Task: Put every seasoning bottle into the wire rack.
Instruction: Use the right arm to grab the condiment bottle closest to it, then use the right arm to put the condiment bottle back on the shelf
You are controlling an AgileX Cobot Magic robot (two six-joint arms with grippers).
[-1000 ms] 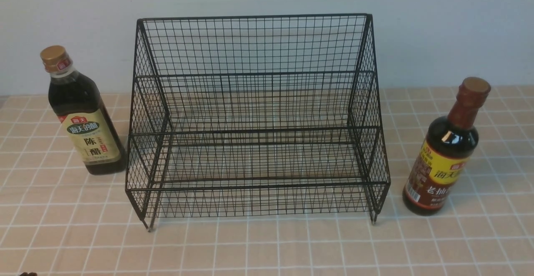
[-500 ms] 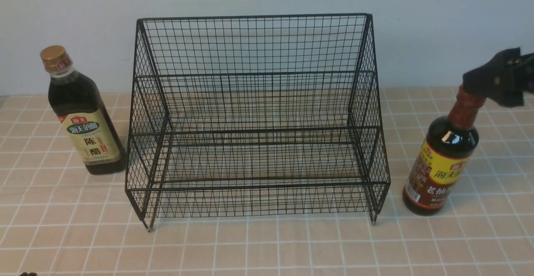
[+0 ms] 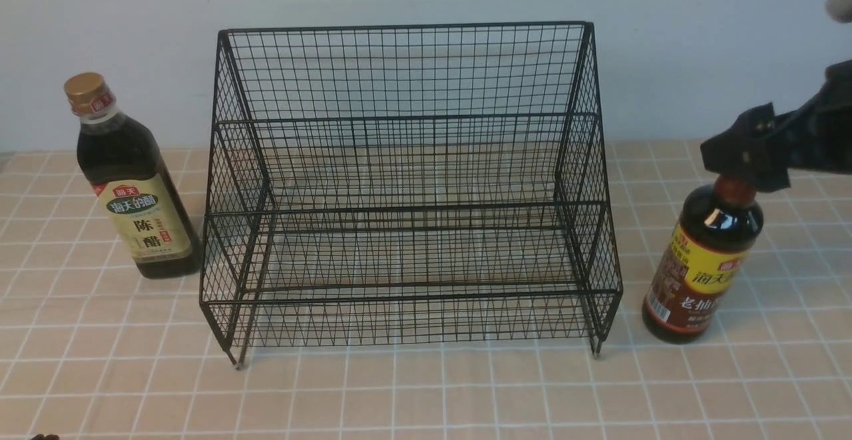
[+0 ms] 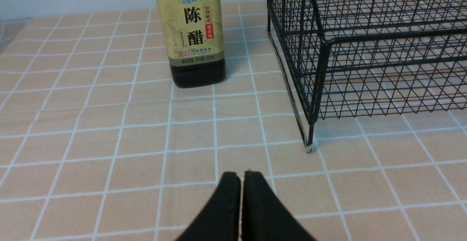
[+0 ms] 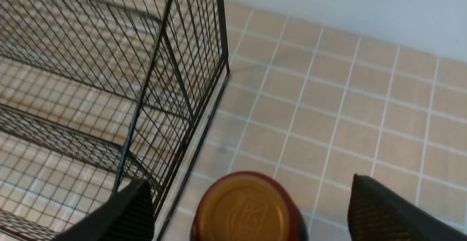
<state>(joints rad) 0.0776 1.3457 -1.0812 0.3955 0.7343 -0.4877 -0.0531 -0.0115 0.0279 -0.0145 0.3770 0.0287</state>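
- Beige tiled desk (image 3: 426, 393), white grid lines, pale wall behind.
- left gripper (image 4: 240, 177): jaws pressed together, low over the desk, aimed at the squarish bottle (image 4: 193, 33) but well short of it.
- squarish bottle: gold cap, beige-green label, dark liquid. Upright on the desk just left of the wire rack (image 3: 413, 297), outside it.
- wire rack: black mesh, two stepped tiers, tall back, mid-desk between both bottles.
- round bottle (image 3: 705, 260): yellow-red label, upright on the desk just right of the wire rack, outside it.
- right gripper (image 3: 742, 154): at cap height, hides the cap and upper neck in the front view. Wrist view shows the jaws spread, one on each side of the cap, with gaps on both sides, not pinching.
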